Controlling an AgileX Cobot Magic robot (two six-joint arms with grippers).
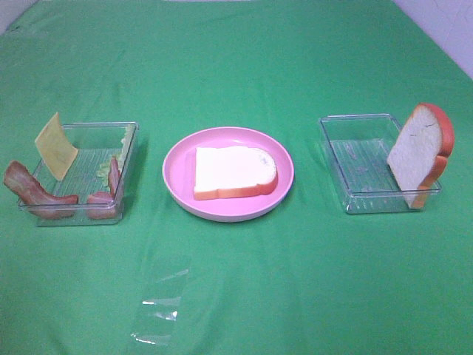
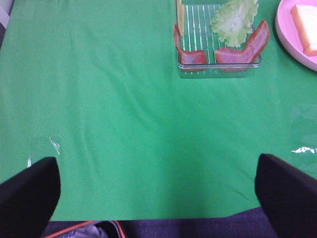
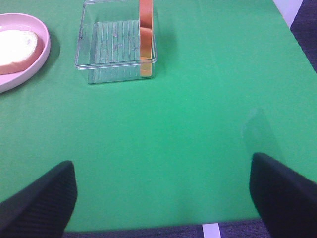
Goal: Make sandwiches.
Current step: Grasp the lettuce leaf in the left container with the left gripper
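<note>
Left gripper (image 2: 157, 161): fingers spread wide, nothing between them. Right gripper (image 3: 162, 163): the same, wide open and holding nothing. Both hang over bare green cloth (image 1: 295, 281) on the near side of the trays, one to each side of the pink plate (image 1: 177, 166).

Next out is a scrap of clear film (image 1: 159, 303), lying flat on the cloth nearer than the plate and a bit toward the left arm's side. Ignore it.

The plate holds one bread slice (image 1: 233, 171) lying flat, with nothing stacked on it yet, so you're probably at the first filling.

Beside the plate on the left arm's side is the filling tray (image 1: 89, 127):
- The cheese square (image 1: 55, 146) leans upright on the wall away from the plate.
- The bacon strips (image 1: 33, 191) droop over the near walls.
- The lettuce leaf (image 1: 127, 140) sits in the far corner nearest the plate.

Beside the plate on the right arm's side is the bread tray (image 1: 355, 118). The second bread slice (image 1: 417, 151) stands on edge against the wall away from the plate.

Handling, by judgement:
- Everything looks like light toy food.
- The bread looks spongy, so pinch across its faces near the top crust.
- The cheese is thin and stiffish. Take its free top edge.
- The bacon is floppy. Grab it where it rises above the rim.
- The lettuce is thin and lies low. That makes it the hardest pick.
</note>
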